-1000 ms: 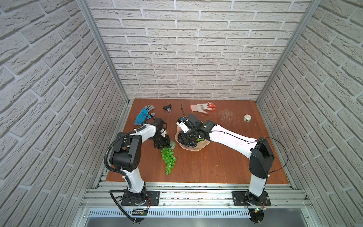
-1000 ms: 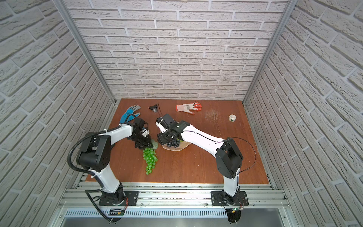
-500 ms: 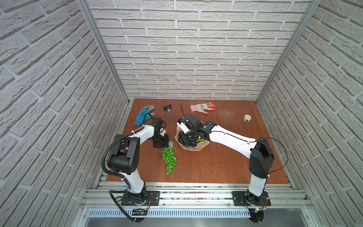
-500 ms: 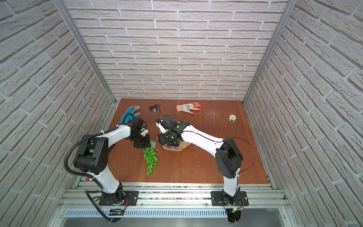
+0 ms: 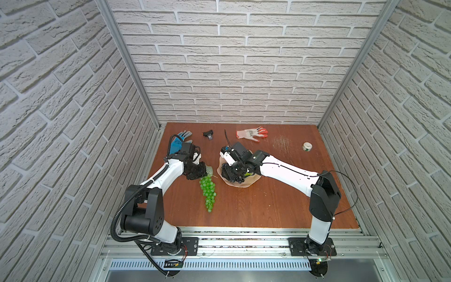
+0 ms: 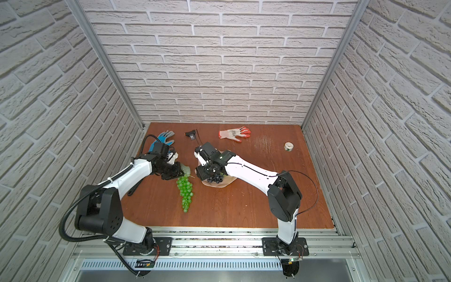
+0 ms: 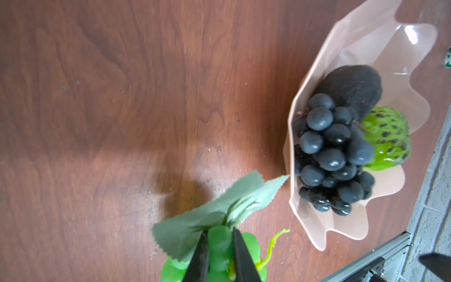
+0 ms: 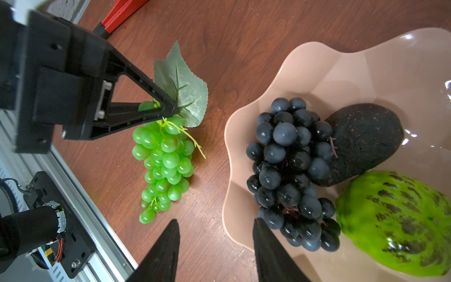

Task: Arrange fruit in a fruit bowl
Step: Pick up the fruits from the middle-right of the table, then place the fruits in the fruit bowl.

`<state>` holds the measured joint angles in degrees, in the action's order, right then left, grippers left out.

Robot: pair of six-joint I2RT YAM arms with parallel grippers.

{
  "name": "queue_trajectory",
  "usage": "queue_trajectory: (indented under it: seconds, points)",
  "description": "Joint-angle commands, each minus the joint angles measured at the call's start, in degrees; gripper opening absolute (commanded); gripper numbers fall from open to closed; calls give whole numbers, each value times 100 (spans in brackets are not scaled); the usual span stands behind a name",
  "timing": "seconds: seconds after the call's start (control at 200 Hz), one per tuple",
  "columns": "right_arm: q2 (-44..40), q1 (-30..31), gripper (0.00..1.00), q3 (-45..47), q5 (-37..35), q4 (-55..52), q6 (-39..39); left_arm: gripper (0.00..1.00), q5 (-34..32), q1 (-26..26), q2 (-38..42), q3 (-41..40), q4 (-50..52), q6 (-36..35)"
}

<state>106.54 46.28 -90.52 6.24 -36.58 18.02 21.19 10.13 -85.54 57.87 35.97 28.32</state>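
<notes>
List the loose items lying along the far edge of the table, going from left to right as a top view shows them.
In a top view: blue glove → small black object → white-orange glove → roll of tape.

The worktop (image 5: pixel 268 207) is a reddish-brown wooden board. Over it the left gripper holds a translucent green plastic grape bunch (image 5: pixel 208 191) with a leaf, just beside a pale peach-pink bowl (image 5: pixel 244 184) with a wavy rim. Near the far edge lie a blue glove (image 5: pixel 180 140), a small black piece (image 5: pixel 208 134), a white and orange glove (image 5: pixel 251 133) and a small white tape roll (image 5: pixel 307 146).
</notes>
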Motion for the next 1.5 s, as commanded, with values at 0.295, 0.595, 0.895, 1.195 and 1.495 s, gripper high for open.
queue_trajectory:
  seconds: [0.295, 0.595, 0.895, 1.195, 1.495]
  points:
    - [-194, 4, 51, 84, -216, 32, -121, 17, 20, -90, 1275, 41, -189, 208]
    - [-460, -5, 51, 39, -831, -232, -152, 17, 13, -90, 1685, 650, 120, 273]
    - [-868, -156, 51, 218, -1506, -319, -315, 17, 245, -47, 1598, 1496, 430, 529]
    - [-1442, -534, 51, 736, -1757, -524, -387, 17, 475, 273, 948, 2367, 115, 968]
    - [-2058, -817, 52, 1451, -1774, -555, -283, 17, 430, 828, -78, 3266, -499, 1226]
